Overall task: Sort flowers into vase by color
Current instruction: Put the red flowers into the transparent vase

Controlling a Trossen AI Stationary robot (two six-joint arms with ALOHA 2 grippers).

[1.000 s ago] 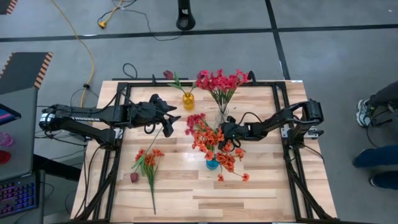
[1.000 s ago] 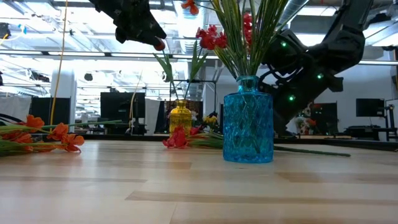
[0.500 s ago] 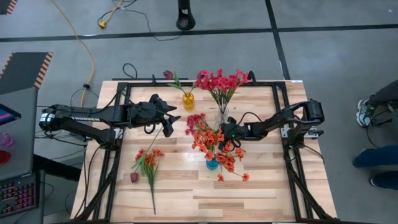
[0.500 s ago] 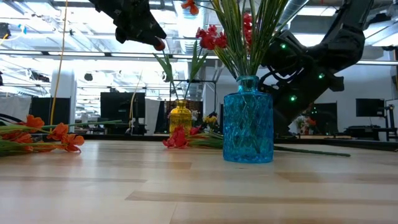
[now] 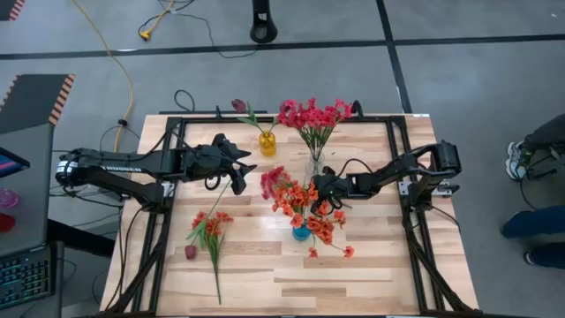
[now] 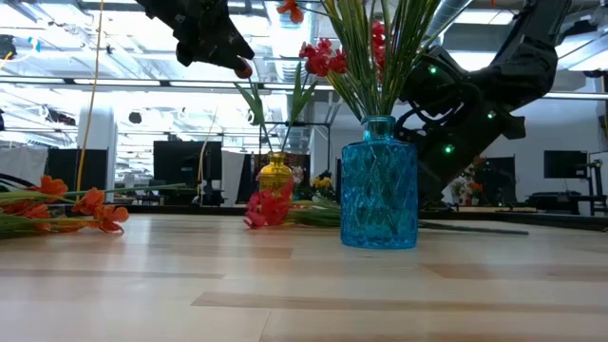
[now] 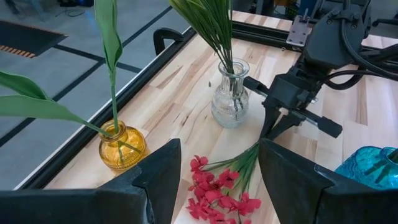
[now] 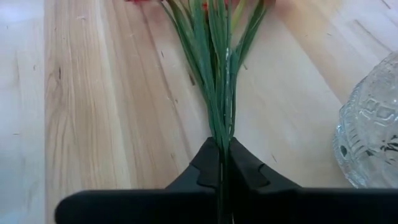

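— Crimson-pink spray point(image 5: 275, 177) lying mid-table, blooms toward nine o'clock of the clear vase point(image 5: 315, 164), stems pinched.
— Pinched by which?
— Right gripper point(image 8: 219, 163), fingers pressed tight on the green stems just beside that vase.
— Progress?
— Seemingly over halfway. Pink bunch point(image 5: 312, 115) in clear vase, orange-red blooms point(image 5: 309, 212) in blue vase point(image 6: 378, 182), tulip stem in yellow vase point(image 5: 267, 141). Still out: this spray, plus orange spray point(image 5: 208, 228) and a tulip at seven o'clock.
— Left gripper point(image 7: 217, 174)?
— Hovering at nine o'clock, fingers half open, empty.
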